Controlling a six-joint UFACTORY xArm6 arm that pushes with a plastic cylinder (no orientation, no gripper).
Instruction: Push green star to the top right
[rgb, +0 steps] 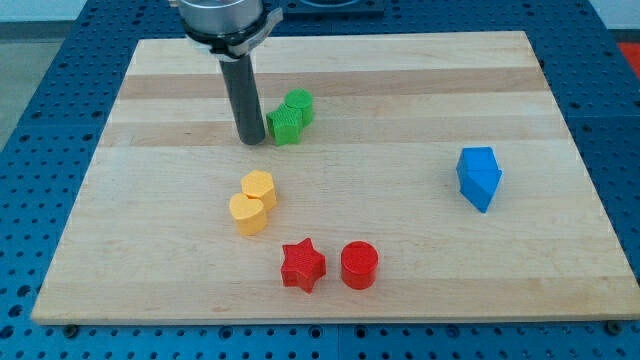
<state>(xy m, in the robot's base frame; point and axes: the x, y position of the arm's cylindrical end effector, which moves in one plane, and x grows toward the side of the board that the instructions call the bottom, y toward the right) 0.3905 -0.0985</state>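
Wooden surface (330, 85) lying on a blue perforated bench (40, 60), seen from the one camera. The arm ends in a straight dark rod that descends from the view's top edge; my tip (251, 141) rests on the surface in the upper-left-centre area. This tool has no opening parts and has hold of nothing; it is a plain rod. The green star (290, 117), with a green cylinder right behind it, lies just beside my tip on the view's right, so close that contact cannot be ruled in or out. It sits in the upper half of the surface, slightly left of centre and well apart from the top right corner. Below my tip, near the middle of the surface, lie two yellow blocks, a hexagon and a heart, side by side. Toward the view's bottom, a red star (302, 266) and a red cylinder (359, 265) stand side by side, near each other but apart, the star to the view's left. At the view's right, well apart from all the others, lie two blue blocks, a cube and a triangle, close together.
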